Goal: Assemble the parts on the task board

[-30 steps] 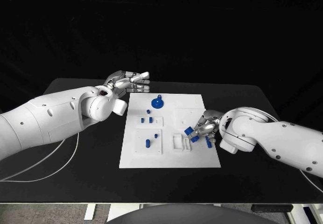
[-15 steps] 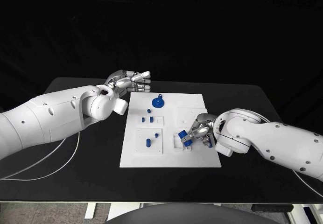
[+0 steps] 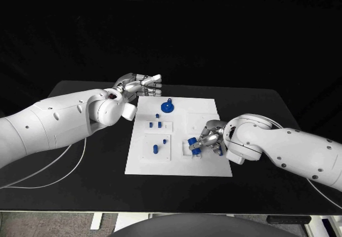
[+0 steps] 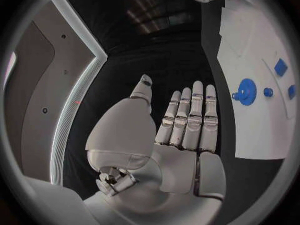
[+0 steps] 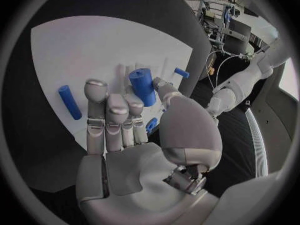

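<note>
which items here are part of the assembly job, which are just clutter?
Job:
- task board
- blue block held by right hand
- blue gear
- blue rod lying on the board
- small blue pegs

Not job:
- cables on the table
- left hand, holding nothing, off the board's far corner

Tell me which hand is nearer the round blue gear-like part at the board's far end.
Left. The left hand hovers off the task board's far left corner, a short way from the round blue part; the right hand holds a blue block farther down the board.
</note>
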